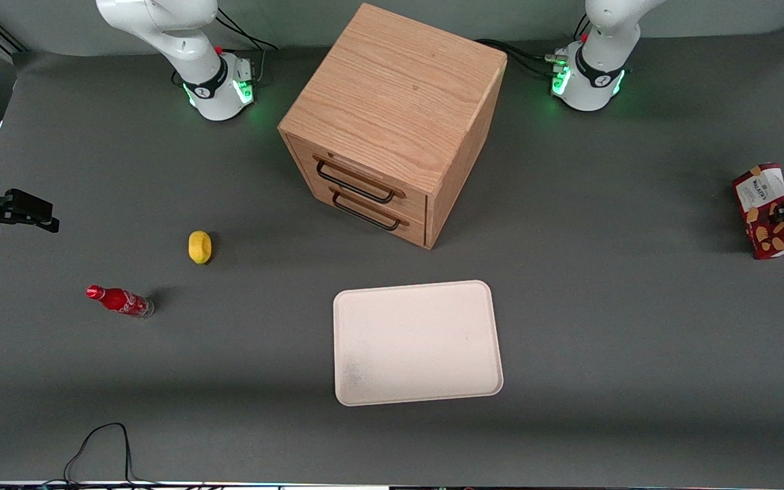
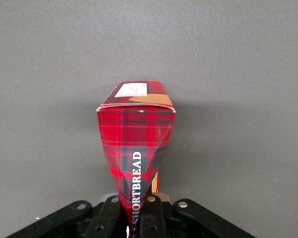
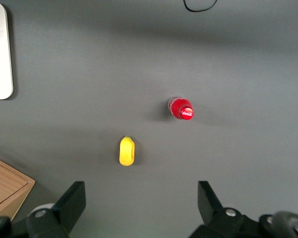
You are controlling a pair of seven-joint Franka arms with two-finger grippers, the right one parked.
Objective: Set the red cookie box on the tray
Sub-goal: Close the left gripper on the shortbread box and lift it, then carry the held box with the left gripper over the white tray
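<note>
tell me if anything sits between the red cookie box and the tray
Nothing visible does. The gripper holds the red cookie box at the working arm's end of the table, and only bare table lies between it and the tray. The wooden drawer cabinet stands farther from the camera, off that line.

Grey matte table [image 1: 637, 340]. Midway along it, a wooden drawer cabinet [image 1: 392, 102], with a pale tray [image 1: 418, 344] lying flat nearer the front camera. Toward the parked arm's end, a yellow lemon [image 1: 199, 246] and a small red bottle [image 1: 120, 301] (standing upright, nearer the camera than the lemon). At the working arm's end, gripper [image 2: 136, 210] clamped on the red cookie box [image 2: 136, 134] over bare table.
</note>
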